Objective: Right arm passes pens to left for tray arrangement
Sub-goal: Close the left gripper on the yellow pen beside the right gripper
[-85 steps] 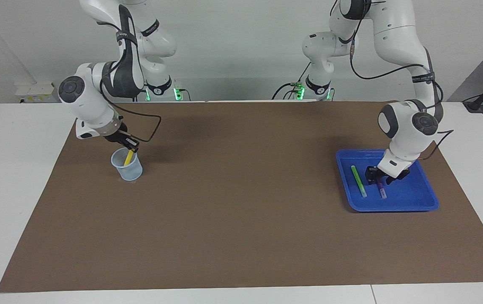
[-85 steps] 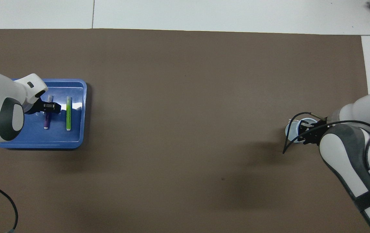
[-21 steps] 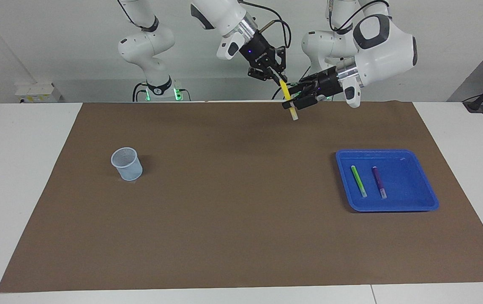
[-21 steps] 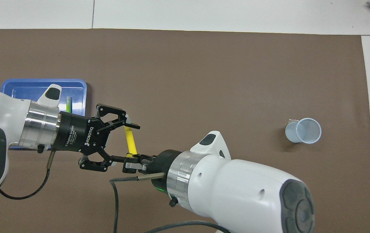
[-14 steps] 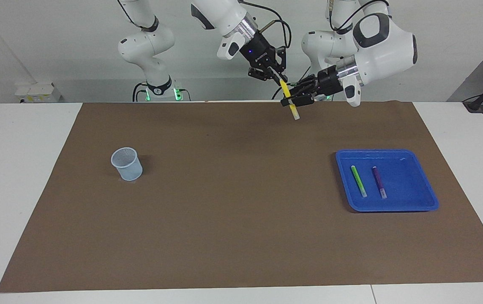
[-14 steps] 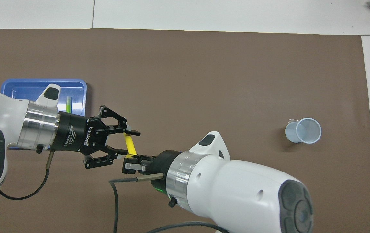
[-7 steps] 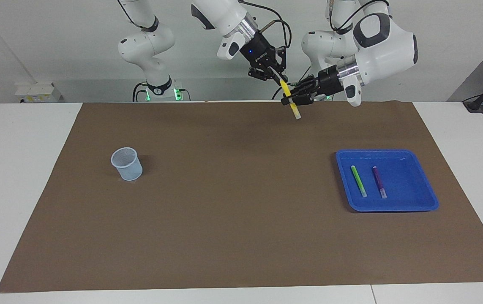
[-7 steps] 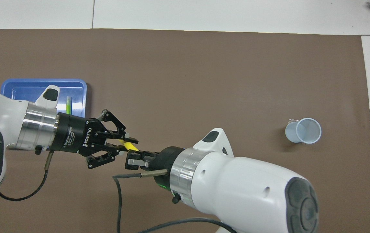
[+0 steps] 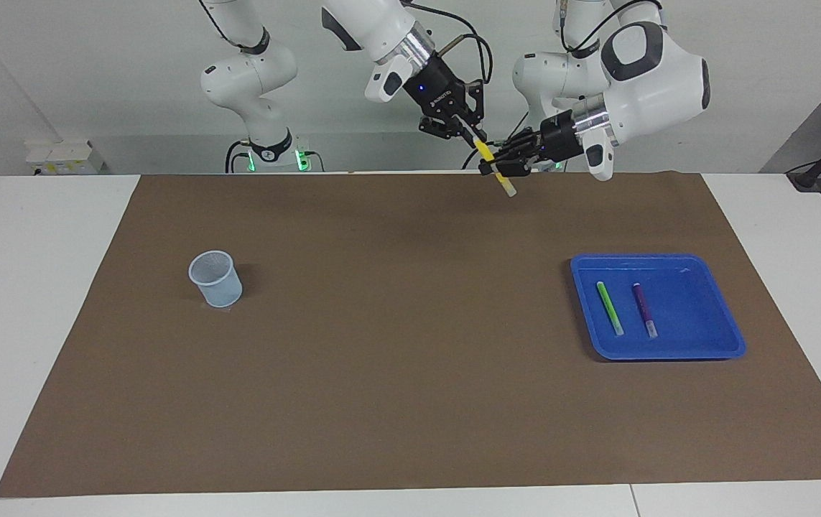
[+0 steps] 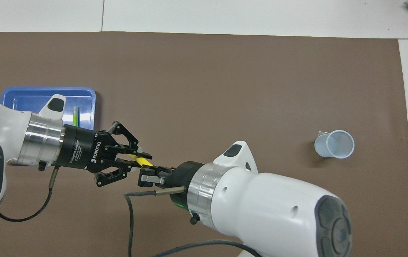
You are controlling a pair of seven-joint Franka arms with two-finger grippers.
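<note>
Reading the brown mat on the table as a clock face in the facing view, a pale-blue mesh cup stood upright at nine o'clock. High over the mat's twelve-to-one o'clock edge, the right pincer appeared clenched on the upper end of the yellow pen, though its tips were hard to read. The pen slanted down toward five o'clock. The left pincer was clamped on its middle. At three to four o'clock sat the blue tray, with the green pen and purple pen lying side by side in it, apart.
</note>
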